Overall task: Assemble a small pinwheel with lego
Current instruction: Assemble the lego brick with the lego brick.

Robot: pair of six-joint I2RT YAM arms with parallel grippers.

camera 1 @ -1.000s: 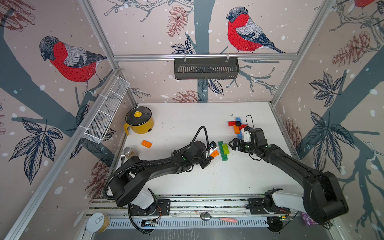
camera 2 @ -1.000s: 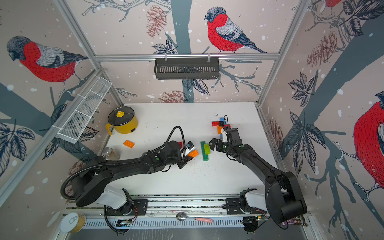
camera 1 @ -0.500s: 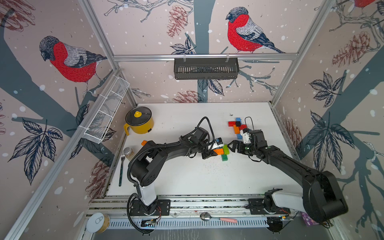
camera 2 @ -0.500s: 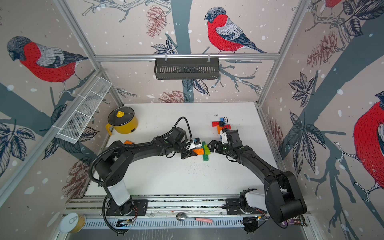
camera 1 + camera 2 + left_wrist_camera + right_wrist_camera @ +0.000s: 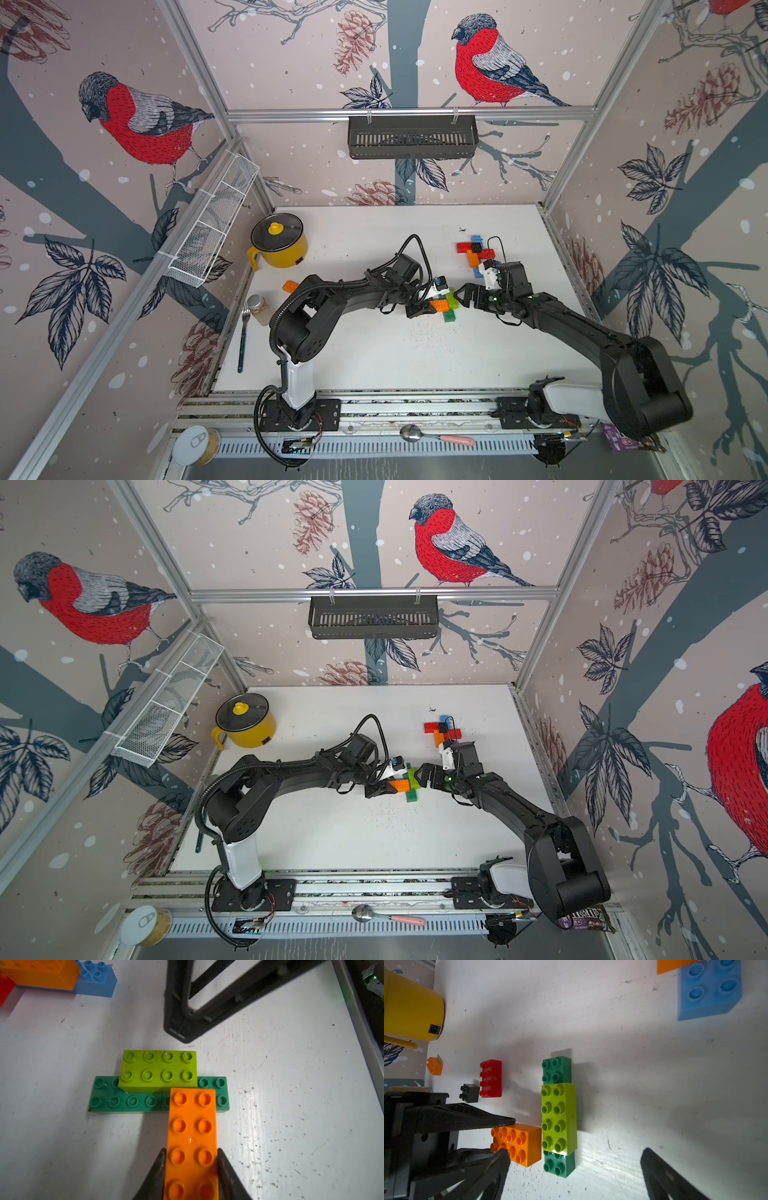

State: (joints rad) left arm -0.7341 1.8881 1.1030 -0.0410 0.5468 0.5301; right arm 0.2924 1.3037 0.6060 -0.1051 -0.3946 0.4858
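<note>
Your orange brick (image 5: 192, 1136) is clamped by its long sides in the left gripper (image 5: 191, 1152), whose jaws are closed tight on its near end. Its far end lies over the row of two dark green bricks (image 5: 124, 1101) set end to end on the tabletop (image 5: 62, 1126). That end butts against the long side of the lime brick (image 5: 159, 1070), which sits lengthwise on top of the green row. You cannot tell whether the orange studs have seated.

In both top views this build sits near the middle of the tabletop, a little toward the right arm, with the two grippers facing each other across it.

Your right gripper (image 5: 462, 297) stands with its jaws spread wide and nothing held, just beside the lime brick on the side away from the orange one. One of its fingers (image 5: 182, 1022) comes down close to the tabletop there.

Farther back and to the right you have a cross of red, blue, orange and black bricks (image 5: 476, 249), well apart from the build.

On the left arm's side of the build lie a loose red brick (image 5: 491, 1078) and, just beside it, a small black brick (image 5: 469, 1093). Beyond them a second loose orange brick (image 5: 290, 286) rests near the yellow pot (image 5: 278, 245).
</note>
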